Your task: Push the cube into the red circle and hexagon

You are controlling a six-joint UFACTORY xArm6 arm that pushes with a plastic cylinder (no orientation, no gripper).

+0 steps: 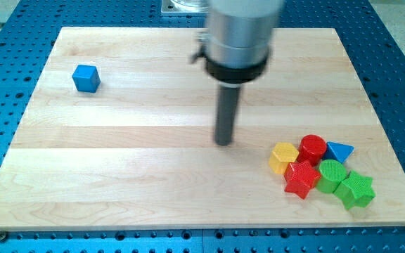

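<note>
The blue cube [86,78] sits at the desk's [118,176] upper left, well apart from the red circle [313,148] and yellow hexagon [284,156]. It looks light, rigid, slidable (push its left face). My tip [223,143] stands mid-desk; no pincer shows.

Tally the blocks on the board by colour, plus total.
Blue: 2 – blue cube, blue triangle
Red: 2 – red circle, red star
Green: 2 – green circle, green star
Yellow: 1 – yellow hexagon
Total: 7
My tip stands between the cube and the cluster, touching none.
</note>
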